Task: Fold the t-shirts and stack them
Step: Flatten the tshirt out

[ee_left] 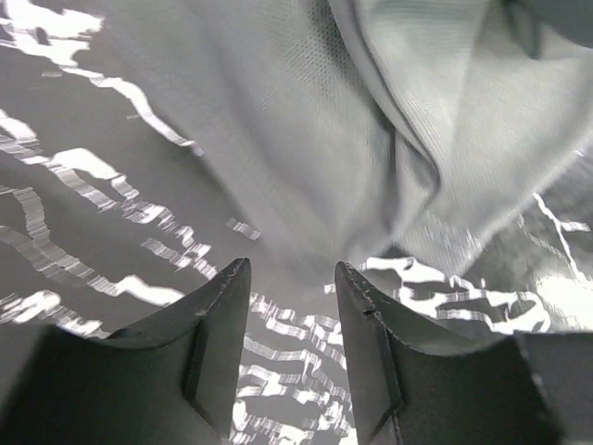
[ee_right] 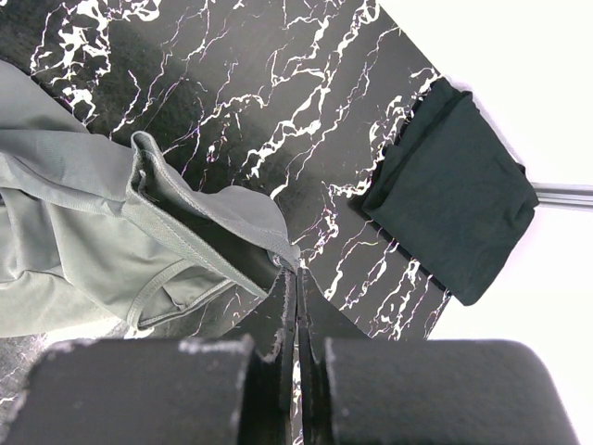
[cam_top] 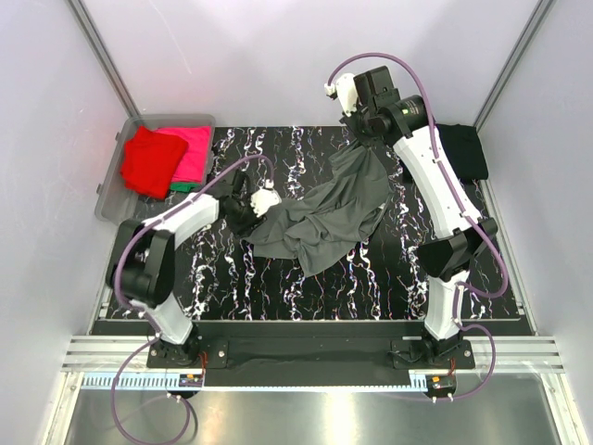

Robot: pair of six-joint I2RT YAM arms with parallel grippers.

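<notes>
Pinching only a thin edge of the dark grey t-shirt [cam_top: 324, 218] with the right jaws, up over the far counter [cam_top: 278, 287]; could slip free if tugged. Gaping open and empty with the left jaws, beside its crumpled left end; could grab bunched layers.

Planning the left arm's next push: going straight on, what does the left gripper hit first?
Probably the edge of the dark grey t-shirt, just ahead of the open left gripper; depth is unclear, so the marble tabletop could come first.
</notes>
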